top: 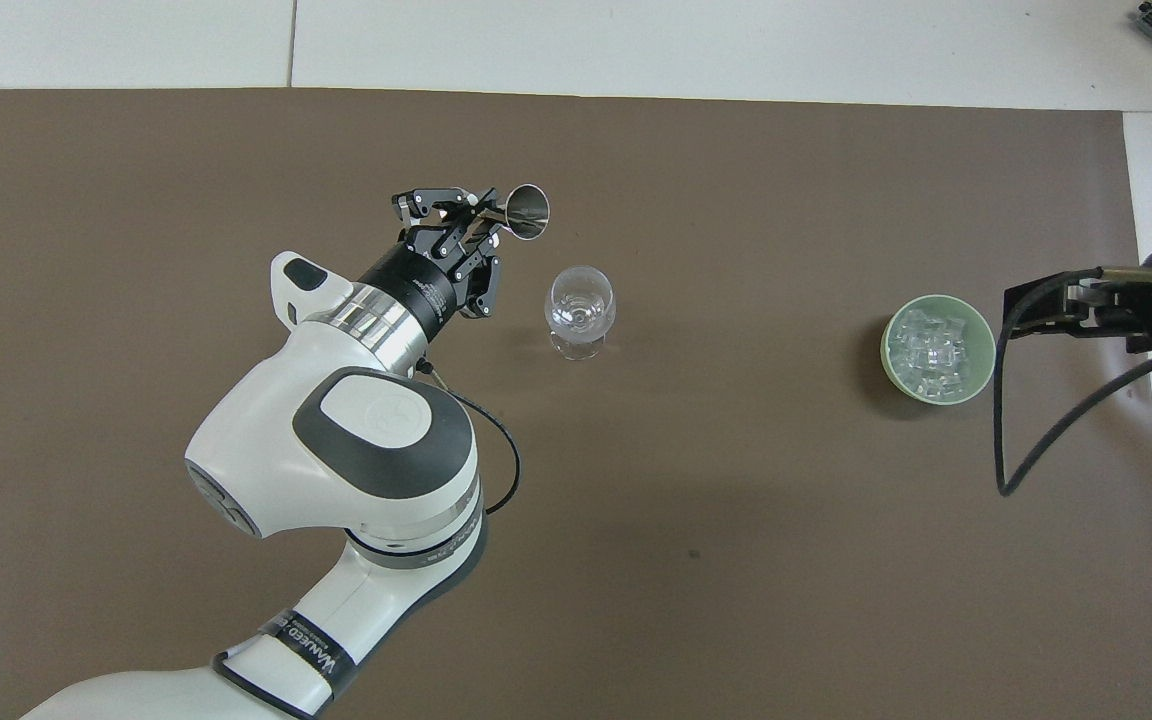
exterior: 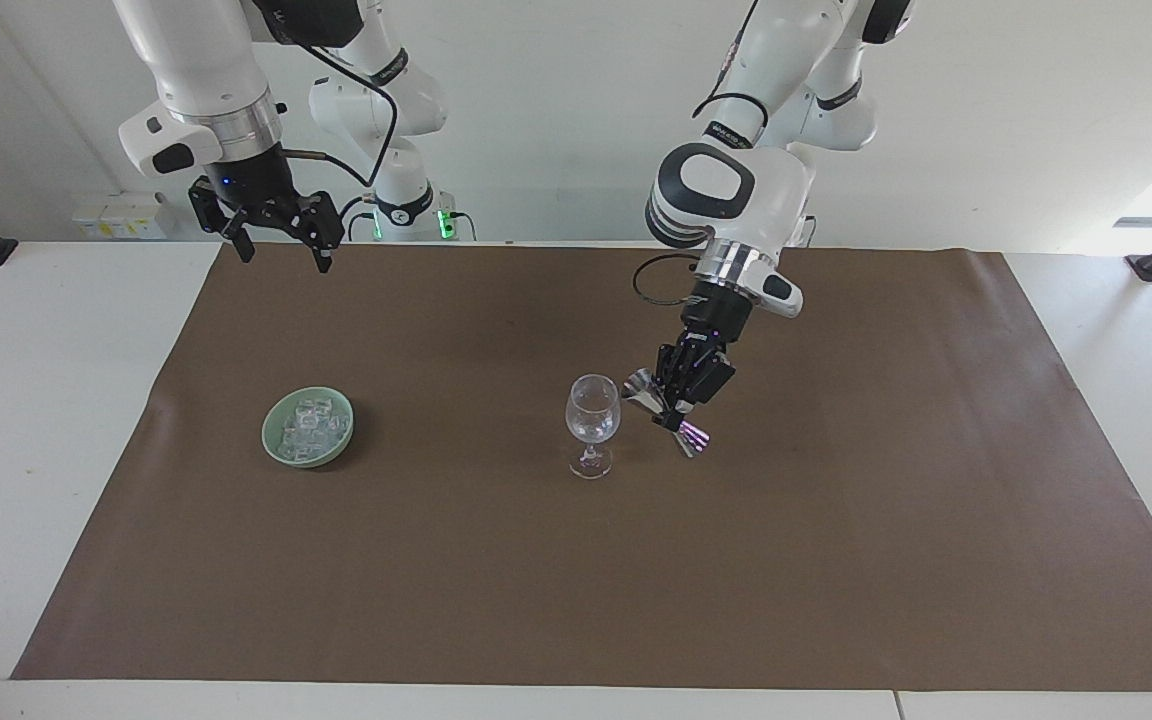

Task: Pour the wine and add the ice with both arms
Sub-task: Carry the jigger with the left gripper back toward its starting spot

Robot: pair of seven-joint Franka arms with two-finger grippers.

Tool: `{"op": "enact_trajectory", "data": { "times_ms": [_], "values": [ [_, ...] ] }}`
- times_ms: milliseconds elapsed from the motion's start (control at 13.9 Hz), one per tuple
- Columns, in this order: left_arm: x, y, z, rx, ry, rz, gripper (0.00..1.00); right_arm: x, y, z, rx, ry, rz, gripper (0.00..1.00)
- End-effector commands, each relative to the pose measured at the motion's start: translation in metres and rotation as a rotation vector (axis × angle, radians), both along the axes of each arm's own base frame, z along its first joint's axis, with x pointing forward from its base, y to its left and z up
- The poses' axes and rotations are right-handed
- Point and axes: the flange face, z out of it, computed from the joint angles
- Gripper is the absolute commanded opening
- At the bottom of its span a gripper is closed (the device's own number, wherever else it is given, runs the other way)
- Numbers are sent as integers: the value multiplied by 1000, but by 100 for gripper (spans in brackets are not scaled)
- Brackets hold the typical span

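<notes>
A clear stemmed wine glass (exterior: 593,424) (top: 580,304) stands upright mid-mat. Beside it, toward the left arm's end, my left gripper (exterior: 677,411) (top: 477,213) is shut on the waist of a silver double-cone jigger (exterior: 642,391) (top: 526,208). The jigger is tilted, its open mouth turned toward the glass but clear of the rim. No wine shows in the jigger or the glass. The ice (exterior: 307,426) (top: 928,350) lies heaped in a green bowl (exterior: 274,447) (top: 982,330) toward the right arm's end. My right gripper (exterior: 283,258) (top: 1026,308) waits open, high over the mat near the right arm's end.
A brown mat (exterior: 836,550) covers most of the white table (exterior: 46,400). The left arm's elbow (top: 376,470) hangs over the mat nearer the robots than the glass. A black cable (top: 1004,440) loops down from the right arm beside the bowl.
</notes>
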Motion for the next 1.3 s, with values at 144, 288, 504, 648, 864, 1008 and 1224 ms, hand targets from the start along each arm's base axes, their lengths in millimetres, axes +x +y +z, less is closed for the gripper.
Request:
{"op": "enact_trajectory", "data": {
  "times_ms": [144, 288, 504, 648, 864, 1008, 1224],
  "values": [
    [4, 52, -2, -228, 131, 29, 0, -8, -2, 1, 2, 9, 23, 100],
    [7, 78, -6, -299, 175, 48, 0, -8, -2, 1, 2, 9, 23, 100],
    [2, 121, -16, -384, 236, 55, 0, -8, -2, 1, 2, 9, 23, 100],
    [-2, 150, -20, -435, 258, 46, 0, -8, -2, 1, 2, 9, 23, 100],
    [-8, 189, -33, -495, 285, 33, 0, -8, -2, 1, 2, 9, 23, 100],
    [-13, 214, -43, -529, 303, 38, 0, -8, -2, 1, 2, 9, 23, 100],
    [-21, 252, -61, -581, 329, 57, 0, -8, -2, 1, 2, 9, 23, 100]
  ]
}}
